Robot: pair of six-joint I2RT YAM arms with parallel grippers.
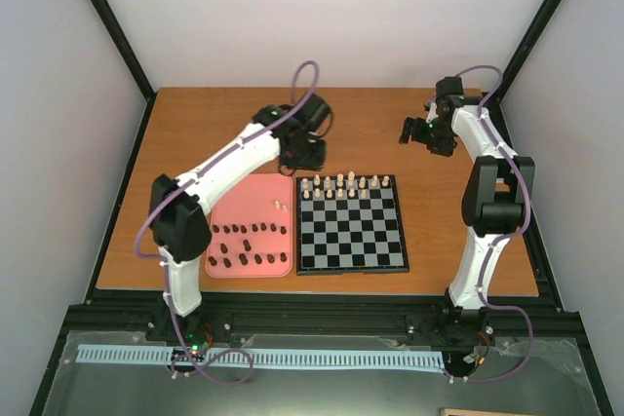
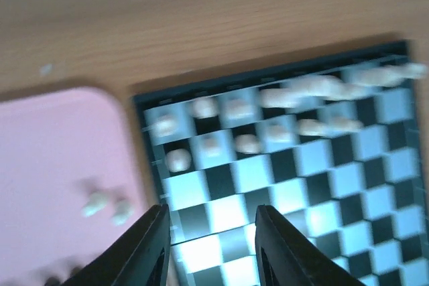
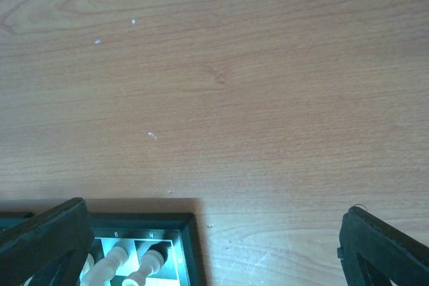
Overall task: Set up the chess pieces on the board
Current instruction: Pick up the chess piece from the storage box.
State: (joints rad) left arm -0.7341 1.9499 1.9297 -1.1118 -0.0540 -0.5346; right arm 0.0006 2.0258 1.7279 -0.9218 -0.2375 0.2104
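Observation:
The board (image 1: 351,236) lies in the middle of the table, with cream chess pieces (image 1: 346,185) lined up on its two far rows. Dark pieces (image 1: 249,245) and two cream pieces (image 1: 280,206) lie on the pink tray (image 1: 249,202) to its left. My left gripper (image 1: 304,158) hovers over the board's far-left corner. In the blurred left wrist view it (image 2: 211,216) is open and empty above the board (image 2: 301,185), near a cream piece (image 2: 177,160). My right gripper (image 3: 214,232) is wide open over bare wood beyond the board's corner (image 3: 188,246).
The wooden table (image 1: 214,124) ends in black frame rails on all sides but the far one. White walls enclose the cell. In the left wrist view the tray (image 2: 53,152) holds two cream pieces (image 2: 107,207) just left of the fingers. Two cream pieces (image 3: 114,259) stand at the board's corner.

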